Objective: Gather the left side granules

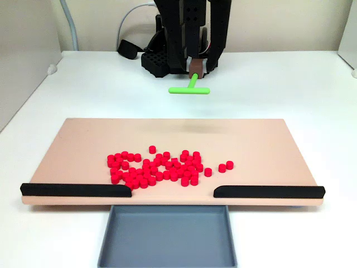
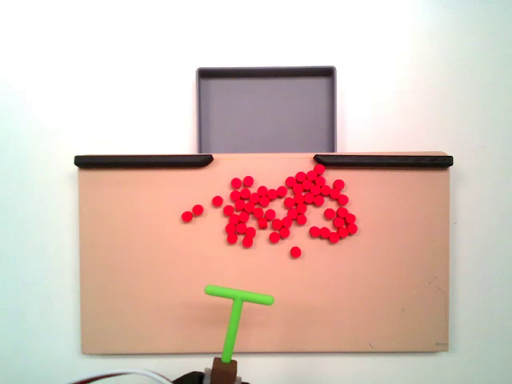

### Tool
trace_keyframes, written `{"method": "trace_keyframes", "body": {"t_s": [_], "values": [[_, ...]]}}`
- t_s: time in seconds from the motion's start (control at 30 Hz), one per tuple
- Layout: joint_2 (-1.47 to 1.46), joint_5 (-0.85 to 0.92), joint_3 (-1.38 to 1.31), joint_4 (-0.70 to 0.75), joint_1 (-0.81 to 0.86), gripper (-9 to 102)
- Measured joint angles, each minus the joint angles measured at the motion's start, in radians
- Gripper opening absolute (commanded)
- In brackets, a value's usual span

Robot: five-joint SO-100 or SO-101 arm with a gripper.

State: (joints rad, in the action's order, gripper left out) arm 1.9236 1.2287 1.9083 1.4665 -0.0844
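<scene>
Gripper (image 1: 196, 71) clenched on stem of green T-shaped tool (image 2: 235, 314), held above board's far edge. Red granules (image 2: 280, 206) piled mid-board (image 1: 83, 139) near gap above grey tray (image 2: 266, 112). Sweep not begun. Next: lower bar beside pile's left strays, push inward.

Arm (image 1: 189, 28): black plastic links, boxy housings.
Base (image 1: 159, 61): black, perforated top.
Gripper (image 1: 197, 68): black jaws.
Cables (image 1: 131, 17): grey-white, plus red/white strands.
</scene>
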Motion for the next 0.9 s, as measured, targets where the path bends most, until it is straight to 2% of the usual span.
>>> {"method": "trace_keyframes", "body": {"t_s": [0.5,0.9], "values": [[-0.098,-0.485,-0.074,0.000,-0.117,0],[-0.318,-0.726,-0.272,0.005,-0.175,0]]}}
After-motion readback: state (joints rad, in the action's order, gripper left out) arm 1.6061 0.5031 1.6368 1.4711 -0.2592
